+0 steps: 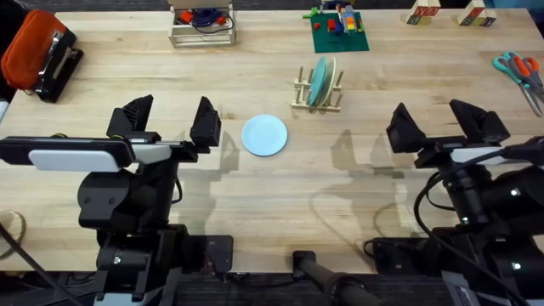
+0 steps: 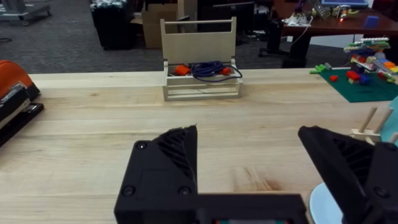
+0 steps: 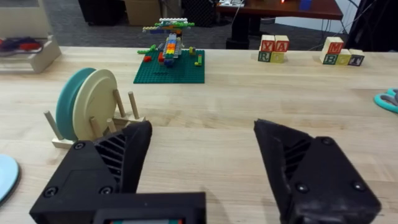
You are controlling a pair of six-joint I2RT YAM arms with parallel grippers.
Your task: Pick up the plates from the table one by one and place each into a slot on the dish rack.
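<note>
Blue plate [image 1: 264,135] flat at frame centre, two plates [image 1: 322,82] upright in rack [image 1: 317,100].
Left gripper [image 1: 167,120] and right gripper [image 1: 445,122] both wide, empty.

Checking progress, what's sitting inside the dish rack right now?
The dish rack holds two upright plates side by side, a teal plate and a cream plate. The cream one covers most of the teal.

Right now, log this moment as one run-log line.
rack: teal plate, cream plate slotted | table: light blue plate flat, untouched | left gripper open | right gripper open
</note>
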